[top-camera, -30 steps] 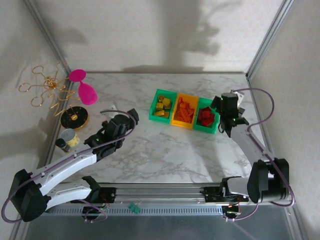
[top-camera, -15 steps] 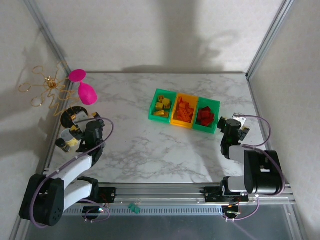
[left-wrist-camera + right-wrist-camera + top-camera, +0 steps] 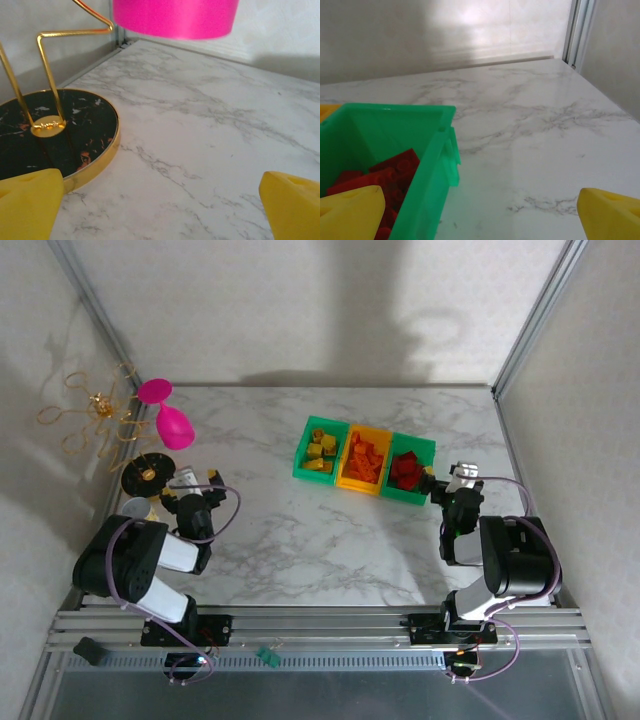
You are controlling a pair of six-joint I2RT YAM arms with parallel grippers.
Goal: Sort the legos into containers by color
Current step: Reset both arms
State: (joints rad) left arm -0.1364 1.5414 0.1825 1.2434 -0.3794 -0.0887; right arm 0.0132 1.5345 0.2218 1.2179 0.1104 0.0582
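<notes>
Three containers stand in a row at the table's middle right. The left green bin holds yellow legos. Orange legos lie in the yellow-orange bin, and red legos in the right green bin. My right gripper sits low just right of that bin, open and empty. In the right wrist view its yellow fingertips frame the green bin wall and red legos. My left gripper is open and empty, folded back at the left by the disc.
A round black-and-gold disc with gold wire arms lies just left of the left gripper. The pink goblet lies beyond it. A small jar stands at the left edge. Metal frame posts mark the table's back corners.
Both arms have drawn back and folded down toward their bases. The left gripper went from mid-table to beside the disc. The right gripper came down just right of the red bin.
</notes>
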